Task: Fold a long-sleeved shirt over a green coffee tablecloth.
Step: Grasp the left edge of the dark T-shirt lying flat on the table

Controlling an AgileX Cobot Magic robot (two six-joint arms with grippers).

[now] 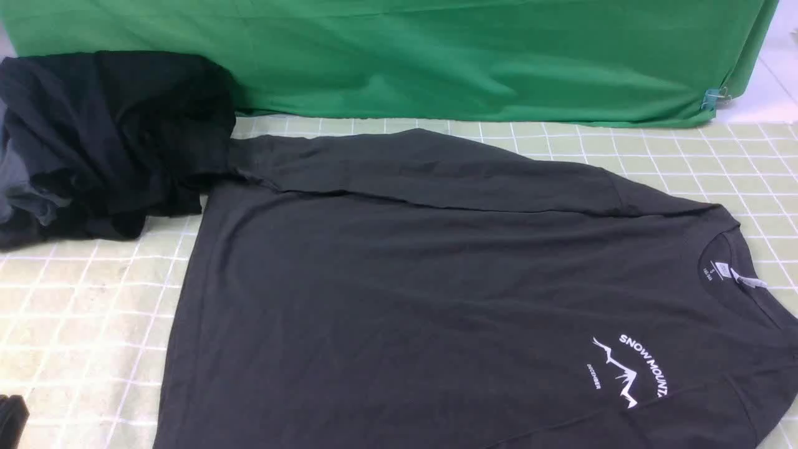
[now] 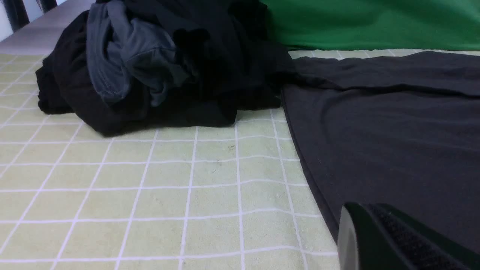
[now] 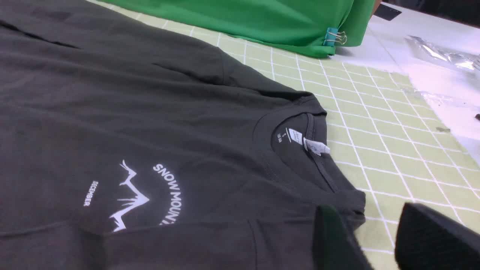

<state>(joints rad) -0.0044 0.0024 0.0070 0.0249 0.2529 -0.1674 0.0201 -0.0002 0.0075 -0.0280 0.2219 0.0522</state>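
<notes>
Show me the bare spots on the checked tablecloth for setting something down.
Widest bare patch: the pale green grid-lined tablecloth on the left, bordered by the black-and-grey clothing heap and the hem of the dark charcoal long-sleeved jersey shirt. Smaller one far right, between the plain bright green cloth and the shirt's collar. Crowded far left, where heap meets sleeve.

Left gripper (image 2: 362, 219): a glossy black finger (image 2: 371, 247) with a finely ribbed, dark grip pad (image 2: 412, 243). Right gripper (image 3: 369, 217): two matte black, blunt, wedge-shaped fingers (image 3: 431, 240).
</notes>
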